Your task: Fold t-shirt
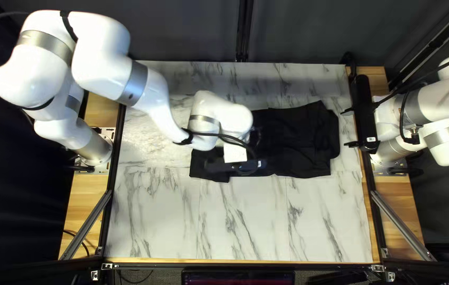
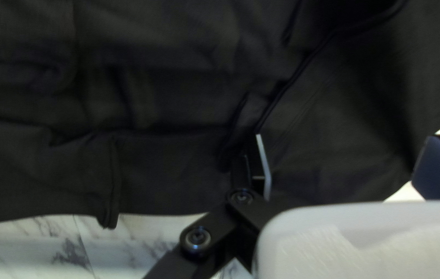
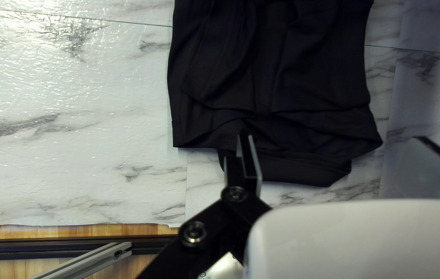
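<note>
My left gripper [image 2: 349, 137] is wide, with nothing pinched between its fingers; my right gripper [image 3: 334, 138] is also wide and holds nothing. The black t-shirt [image 1: 293, 137] lies as a long, wrinkled band on the marble-patterned tabletop [image 1: 256, 227], from below my left gripper toward the right side of the top left view.

I judge that the step in hand is to take the cloth with the left one for the next fold. For this I should go down slowly, with one finger on each side of a small portion of fabric, and close softly. Whether the fingertips already touch the cloth, I cannot tell. There are several loose folds here, so I must take all the layers which should move together; if I catch only the upper one, the lower may stay behind. Then I would lift low and carry evenly, because a fast pull could drag the whole shirt and make more wrinkles.
</note>
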Controlling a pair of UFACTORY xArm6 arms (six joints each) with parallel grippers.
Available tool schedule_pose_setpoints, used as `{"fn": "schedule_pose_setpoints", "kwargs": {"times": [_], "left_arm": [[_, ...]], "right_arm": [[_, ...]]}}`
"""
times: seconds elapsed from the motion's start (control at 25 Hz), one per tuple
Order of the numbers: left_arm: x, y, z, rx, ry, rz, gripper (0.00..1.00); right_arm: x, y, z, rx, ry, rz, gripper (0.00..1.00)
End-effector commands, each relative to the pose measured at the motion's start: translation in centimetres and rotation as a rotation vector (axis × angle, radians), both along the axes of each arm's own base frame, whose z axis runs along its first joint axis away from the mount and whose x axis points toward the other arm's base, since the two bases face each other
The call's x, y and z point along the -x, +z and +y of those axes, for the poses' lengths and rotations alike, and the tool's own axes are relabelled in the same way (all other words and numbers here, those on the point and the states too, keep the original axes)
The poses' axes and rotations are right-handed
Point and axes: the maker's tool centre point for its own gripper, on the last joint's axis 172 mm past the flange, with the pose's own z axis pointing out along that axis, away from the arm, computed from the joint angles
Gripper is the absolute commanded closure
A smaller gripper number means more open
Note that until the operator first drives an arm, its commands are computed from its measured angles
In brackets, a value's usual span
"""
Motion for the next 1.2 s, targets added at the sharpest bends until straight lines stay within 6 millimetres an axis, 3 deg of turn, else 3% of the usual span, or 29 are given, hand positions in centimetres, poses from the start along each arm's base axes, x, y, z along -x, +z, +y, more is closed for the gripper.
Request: {"fn": "schedule_pose_setpoints", "kwargs": {"times": [0.04,0.32,0.56,1.2], "left_arm": [[0.3,-1.9,1.2,0.031,-0.067,0.071,0.00],[0.0,-4.4,0.3,0.085,-0.231,0.193,0.00],[1.1,-5.0,-0.3,0.107,-0.309,0.228,0.00],[3.1,-4.6,1.3,0.101,-0.312,0.279,0.00]], "right_arm": [[0.0,0.0,0.0,0.000,0.000,0.000,0.00],[0.0,0.0,0.0,0.000,0.000,0.000,0.00],[0.0,0.0,0.0,0.000,0.000,0.000,0.00],[0.0,0.0,0.0,0.000,0.000,0.000,0.00]]}}
